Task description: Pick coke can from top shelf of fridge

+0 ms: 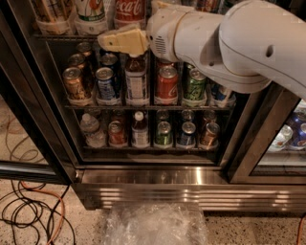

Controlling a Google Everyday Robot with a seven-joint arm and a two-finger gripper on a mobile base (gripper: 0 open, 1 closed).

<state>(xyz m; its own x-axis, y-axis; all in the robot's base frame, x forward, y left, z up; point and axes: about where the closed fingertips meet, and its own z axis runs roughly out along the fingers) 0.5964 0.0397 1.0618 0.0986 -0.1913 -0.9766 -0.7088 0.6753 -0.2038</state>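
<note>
The coke can, red with white script, stands on the top shelf of the fridge, its top cut off by the frame edge. My gripper, cream-coloured on a bulky white arm, points left just below and in front of the can, at the height of the shelf's front rail. It holds nothing that I can see. The arm hides the right part of the top shelf.
Pale bottles stand left of the coke can. The middle shelf holds a red can, a green can, a blue can and a bottle. Cables and crumpled plastic lie on the floor.
</note>
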